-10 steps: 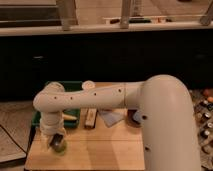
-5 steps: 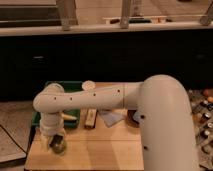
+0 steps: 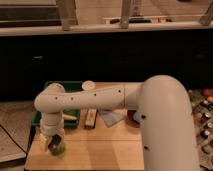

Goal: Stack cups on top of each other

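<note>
A light-green cup (image 3: 59, 149) stands on the wooden table (image 3: 100, 147) near its front left corner. My gripper (image 3: 52, 143) hangs straight down from the white arm (image 3: 85, 100), right at the cup's left side and rim. It covers part of the cup. Whether anything sits inside the cup is hidden by the gripper.
A green tray (image 3: 44, 111) lies at the table's back left with a yellow item (image 3: 70, 116) in it. A brown block (image 3: 90, 119), a pale packet (image 3: 113, 118) and a dark round object (image 3: 134, 118) half hidden by the arm sit mid-table. Small items lie on the floor at the right (image 3: 205, 120).
</note>
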